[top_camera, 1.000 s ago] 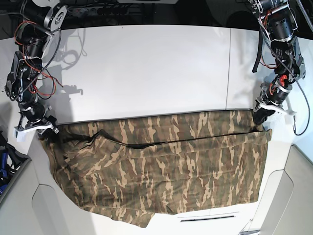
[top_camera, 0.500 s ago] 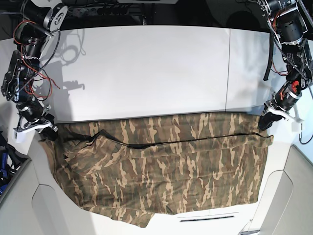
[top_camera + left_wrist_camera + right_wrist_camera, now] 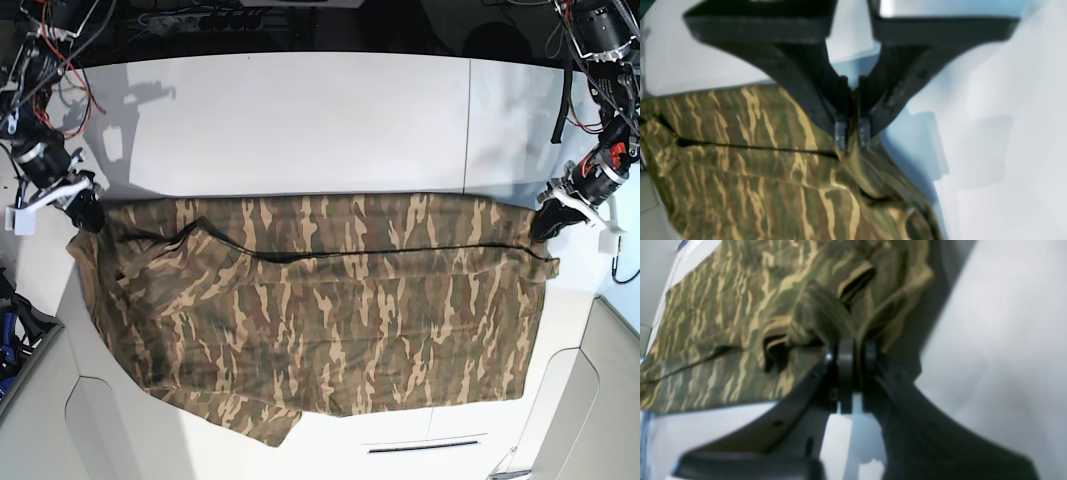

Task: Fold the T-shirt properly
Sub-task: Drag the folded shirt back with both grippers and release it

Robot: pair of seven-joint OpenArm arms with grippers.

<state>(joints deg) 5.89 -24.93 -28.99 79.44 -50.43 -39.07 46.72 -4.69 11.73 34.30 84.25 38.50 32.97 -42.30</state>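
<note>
The T-shirt [image 3: 320, 315] is lying spread across the near half of the white table [image 3: 300, 120], its near edge hanging toward the front. The left end effector [image 3: 852, 136] is pinching the shirt's far right corner, jaws pressed together on the fabric. The right end effector [image 3: 855, 353] is pinching the far left corner likewise, with cloth bunching around its fingertips [image 3: 845, 356]. A dark fold line is running across the shirt between both corners.
</note>
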